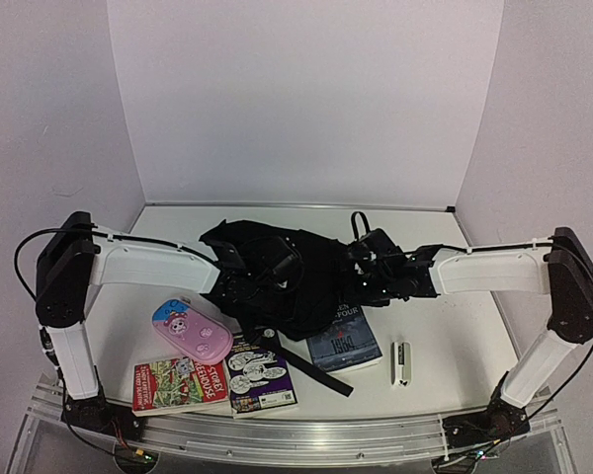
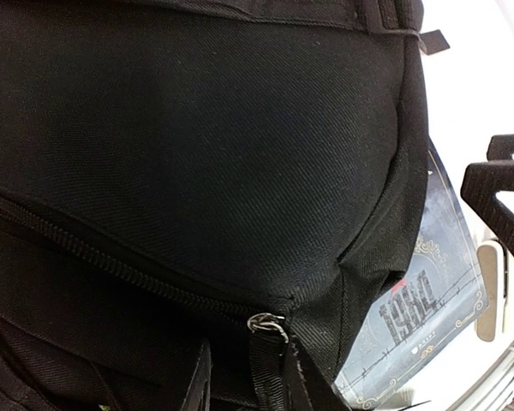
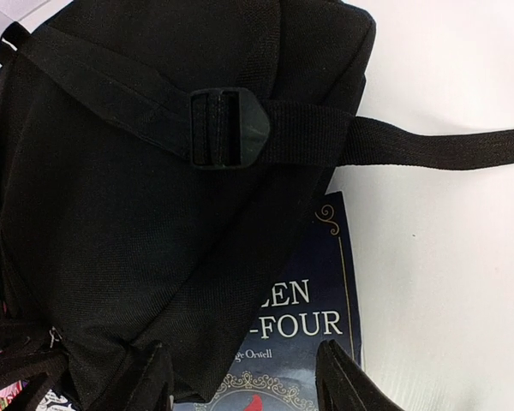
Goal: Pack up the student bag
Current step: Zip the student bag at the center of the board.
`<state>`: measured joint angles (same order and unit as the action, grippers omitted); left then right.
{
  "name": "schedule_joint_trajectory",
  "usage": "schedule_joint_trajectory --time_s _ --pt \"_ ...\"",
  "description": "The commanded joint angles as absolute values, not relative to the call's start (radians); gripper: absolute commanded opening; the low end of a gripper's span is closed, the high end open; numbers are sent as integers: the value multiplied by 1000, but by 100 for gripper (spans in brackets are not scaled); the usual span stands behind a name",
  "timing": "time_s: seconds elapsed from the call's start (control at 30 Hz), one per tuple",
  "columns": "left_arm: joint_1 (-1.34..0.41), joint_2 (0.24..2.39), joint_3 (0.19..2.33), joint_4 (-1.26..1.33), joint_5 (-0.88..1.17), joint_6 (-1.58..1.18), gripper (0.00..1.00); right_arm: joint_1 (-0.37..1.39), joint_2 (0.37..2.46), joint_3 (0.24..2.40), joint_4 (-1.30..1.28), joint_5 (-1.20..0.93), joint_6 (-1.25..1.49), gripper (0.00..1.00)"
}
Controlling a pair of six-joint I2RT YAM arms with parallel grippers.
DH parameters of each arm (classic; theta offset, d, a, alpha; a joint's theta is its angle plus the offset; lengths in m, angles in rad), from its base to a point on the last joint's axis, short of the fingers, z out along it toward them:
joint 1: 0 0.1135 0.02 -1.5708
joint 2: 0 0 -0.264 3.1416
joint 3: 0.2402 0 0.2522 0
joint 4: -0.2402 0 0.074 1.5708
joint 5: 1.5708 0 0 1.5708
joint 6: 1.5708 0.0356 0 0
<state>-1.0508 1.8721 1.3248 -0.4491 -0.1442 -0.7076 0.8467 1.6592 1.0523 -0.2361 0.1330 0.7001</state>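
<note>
**Student bag at mid-tabletop, an end effector at each side**

The student bag (image 1: 277,281) is seen slumped at the middle of the white tabletop (image 1: 455,326). Its near right edge is laid over a dark blue book (image 1: 344,344) marked 1984.

The left end effector (image 2: 247,381) is set at the end of the bag's zip, with a metal ring (image 2: 265,324) and a black webbing tab between its fingers. Whether the tab is clamped cannot be told.

The right end effector (image 3: 244,381) is poised with its fingers apart over the bag's edge and the book cover, and nothing is gripped. A strap buckle (image 3: 227,128) is shown lying across the bag.

A pink pencil case (image 1: 191,331) is placed left of the bag, just beside a red-covered book (image 1: 178,383) and a black-and-white book (image 1: 260,375).
</note>
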Motion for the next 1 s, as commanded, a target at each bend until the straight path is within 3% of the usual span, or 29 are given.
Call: schedule_joint_trajectory --time_s 0.0,0.17,0.33,0.8,0.9,0.97 --pt "-1049 1833 1304 -393 -96 -709 28 843 1654 1049 -218 144 704 53" --pt "-1048 1833 1293 -365 -75 -716 20 843 1646 1042 -218 145 707 53" --pt "-1045 1821 1288 -380 -95 -725 1 844 1636 1028 -217 141 701 51" --pt "-1019 1742 1259 -372 -68 -738 0 843 1737 1020 -94 31 717 56" --pt "-1015 1735 1251 -370 -66 -739 0 843 1776 1033 -84 49 719 50" --pt "-1010 1730 1245 -370 -65 -743 0 843 1791 1040 -84 67 723 37"
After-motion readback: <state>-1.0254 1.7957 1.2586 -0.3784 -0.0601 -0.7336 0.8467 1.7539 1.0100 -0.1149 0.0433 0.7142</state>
